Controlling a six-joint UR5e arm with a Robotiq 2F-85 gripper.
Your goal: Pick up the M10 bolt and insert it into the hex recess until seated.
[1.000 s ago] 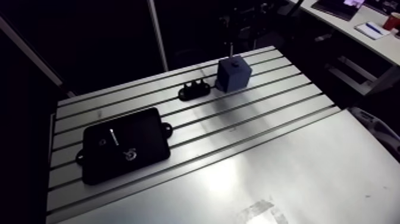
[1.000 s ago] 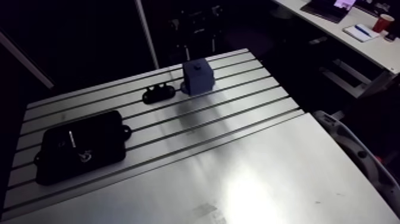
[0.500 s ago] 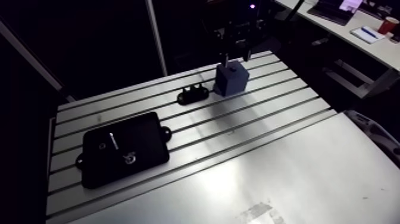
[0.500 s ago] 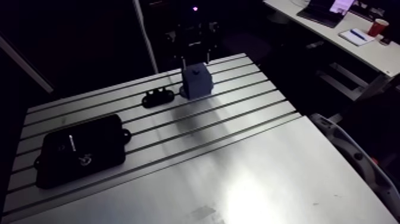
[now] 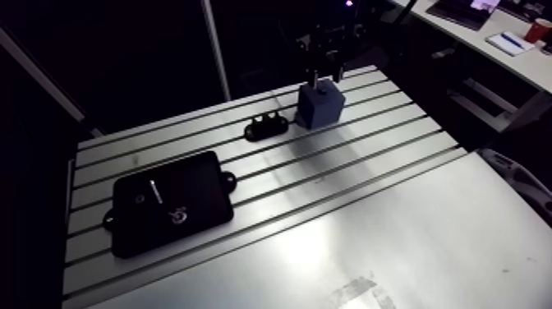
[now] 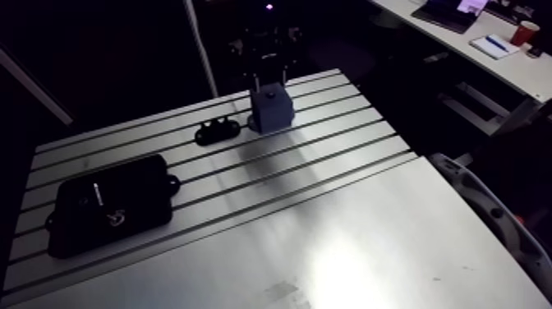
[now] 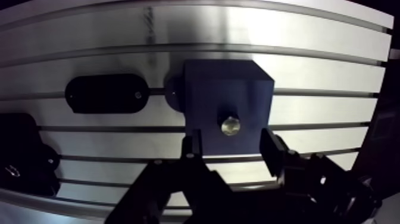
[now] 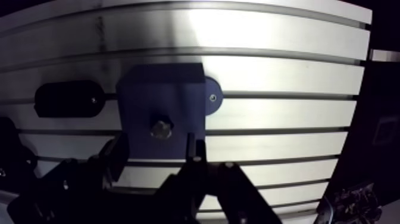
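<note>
Three things sit on the slotted bench (image 5: 370, 214): a black tray (image 5: 171, 203) at the near left, a small black bracket (image 5: 266, 126) farther back, then a blue block (image 5: 321, 103) at the far right. The bolt (image 7: 230, 126) stands in the block's top face. The tool (image 7: 232, 146) hangs over it, fingers spread either side, gripping nothing.

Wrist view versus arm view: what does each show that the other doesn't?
Only the wrist view plainly shows the bolt sitting in the top of the blue block, just ahead of the open gripper. Only the arm view shows the whole black tray with a pale pin on it. Both show the block, the small black bracket and the slotted table.
</note>
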